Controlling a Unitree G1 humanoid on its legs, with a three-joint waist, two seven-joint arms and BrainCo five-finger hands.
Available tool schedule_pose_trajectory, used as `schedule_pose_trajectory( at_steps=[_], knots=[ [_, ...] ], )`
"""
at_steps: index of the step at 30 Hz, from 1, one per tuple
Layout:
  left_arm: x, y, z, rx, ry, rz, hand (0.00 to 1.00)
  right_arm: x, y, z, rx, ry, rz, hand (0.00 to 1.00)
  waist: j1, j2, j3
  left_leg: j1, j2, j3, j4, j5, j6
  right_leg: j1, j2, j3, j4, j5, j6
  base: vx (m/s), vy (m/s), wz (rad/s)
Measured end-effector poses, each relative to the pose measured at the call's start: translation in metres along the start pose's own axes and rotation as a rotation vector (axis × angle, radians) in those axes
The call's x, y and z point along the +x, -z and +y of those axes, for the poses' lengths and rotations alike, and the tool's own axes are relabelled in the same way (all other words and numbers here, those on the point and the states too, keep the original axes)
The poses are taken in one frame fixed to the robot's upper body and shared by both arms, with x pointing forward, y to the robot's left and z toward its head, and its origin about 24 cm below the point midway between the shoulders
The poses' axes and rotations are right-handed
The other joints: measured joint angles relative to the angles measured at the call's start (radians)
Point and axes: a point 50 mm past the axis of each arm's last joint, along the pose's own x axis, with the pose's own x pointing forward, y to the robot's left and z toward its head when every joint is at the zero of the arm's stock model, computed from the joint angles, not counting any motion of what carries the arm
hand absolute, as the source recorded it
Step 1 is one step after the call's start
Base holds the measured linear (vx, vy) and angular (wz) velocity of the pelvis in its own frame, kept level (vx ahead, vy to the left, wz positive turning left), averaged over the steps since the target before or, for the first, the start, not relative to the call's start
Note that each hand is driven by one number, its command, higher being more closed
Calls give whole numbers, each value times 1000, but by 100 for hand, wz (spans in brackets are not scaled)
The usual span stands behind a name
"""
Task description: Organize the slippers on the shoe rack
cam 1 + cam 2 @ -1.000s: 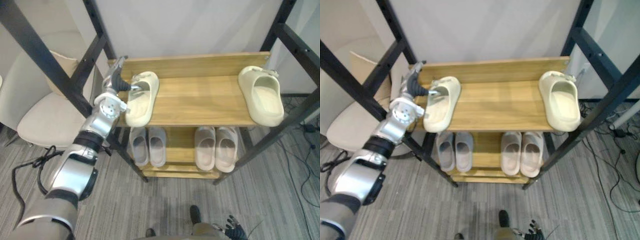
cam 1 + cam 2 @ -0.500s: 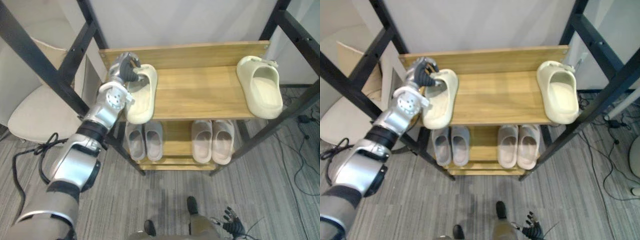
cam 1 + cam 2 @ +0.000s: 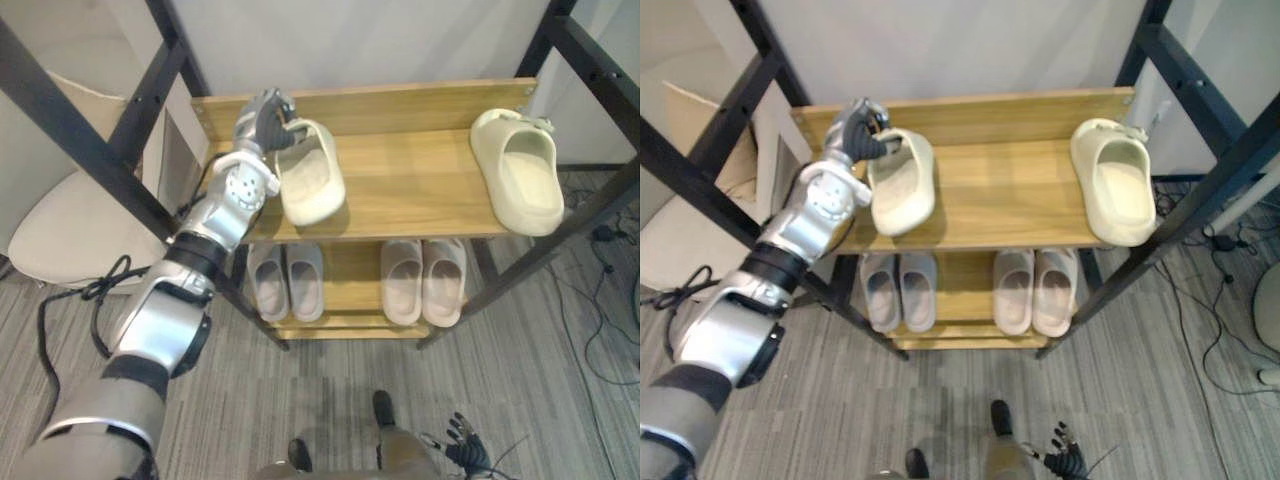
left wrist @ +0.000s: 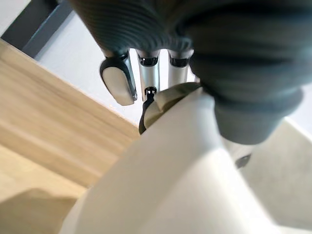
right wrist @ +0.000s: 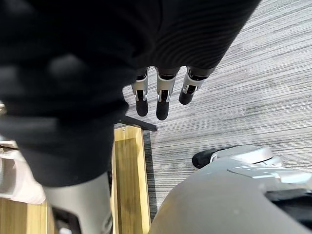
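My left hand (image 3: 262, 112) reaches to the back left of the wooden top shelf (image 3: 410, 185) of the shoe rack. Its fingers (image 4: 119, 78) are curled over the far end of a cream slipper (image 3: 312, 180), which lies open side up and slanted with its near end towards the shelf's middle. A second cream slipper (image 3: 520, 172) rests open side up at the shelf's right end. My right hand (image 3: 462, 455) hangs low near the floor, its fingers (image 5: 161, 100) straight and holding nothing.
On the lower shelf stand a grey pair (image 3: 285, 280) and a pale pink pair (image 3: 422, 280) of slippers. A beige chair (image 3: 60, 230) stands left of the rack. Black frame bars (image 3: 85, 125) cross at both sides. Cables lie on the carpet at right.
My left hand's fingers have curled round the slipper's far end. The slipper has swung, its near end moving right, away from the shelf's left edge. The camera has shifted slightly.
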Motion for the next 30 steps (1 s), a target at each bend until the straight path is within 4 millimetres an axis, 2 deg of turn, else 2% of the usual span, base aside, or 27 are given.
schedule_pose_trajectory(
  at_steps=[4, 7, 17, 21, 22, 30],
  knots=[
    [0, -15, -6, 7, -1, -63, 100, 0, 6, -1, -1, 2, 25, 0, -3, 0, 0, 1, -5, -3, 0, 1, 2, 15, -6, -3, -30, 16, 2, -8, 4, 2],
    [-1, -18, -11, 23, 9, -78, 100, 0, 6, -1, -3, 3, 29, 0, -12, 0, 0, 2, -8, -1, 0, 1, 2, 15, -9, 0, -30, 17, 4, -3, 0, -1],
    [-3, -35, -32, 37, 36, -123, 100, 0, 5, 0, 1, 6, 21, 0, -12, -5, 3, -3, -11, 47, 1, -6, 10, -15, -6, 45, -29, 29, 9, -14, -5, -13],
    [-3, -49, -41, 39, 56, -157, 100, -2, -2, 4, 20, 4, -12, 0, -12, -12, 7, -4, -9, 63, 10, -16, 11, -20, -5, 61, -29, 31, 9, -4, -6, -13],
    [1, -60, -41, 29, 53, -186, 100, -1, -7, 6, 27, 3, -34, 0, -11, -18, 9, -23, -5, 72, 35, -30, 11, -33, -3, 65, -25, 31, 10, -11, -10, -10],
    [9, -89, -40, 18, 33, -261, 100, 0, -21, 12, 45, -8, -97, 0, -4, -31, 15, -60, 11, 116, 77, -60, 9, -78, 8, 92, -17, 35, 12, 7, -15, -15]
  ],
)
